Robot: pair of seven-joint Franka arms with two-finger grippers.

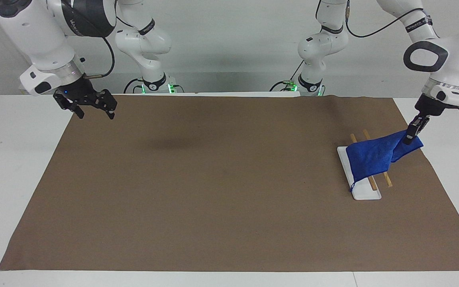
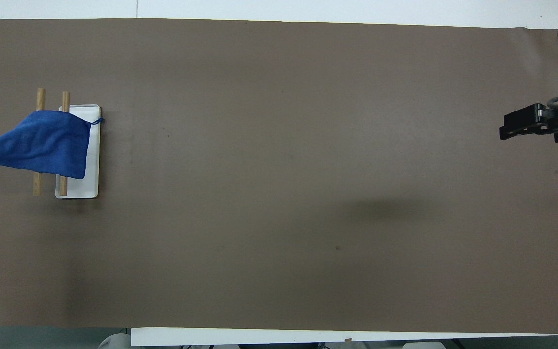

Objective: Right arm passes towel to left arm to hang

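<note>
The blue towel lies draped across the two wooden rails of a small rack with a white base, at the left arm's end of the table. My left gripper is shut on the towel's corner, holding it up just off the rack toward the table's end. The loop tag hangs at the other end, over the white base. My right gripper hangs open and empty above the mat's edge at the right arm's end, waiting.
A brown mat covers most of the white table. Both arms' bases stand at the robots' edge, with black cables looping down to them.
</note>
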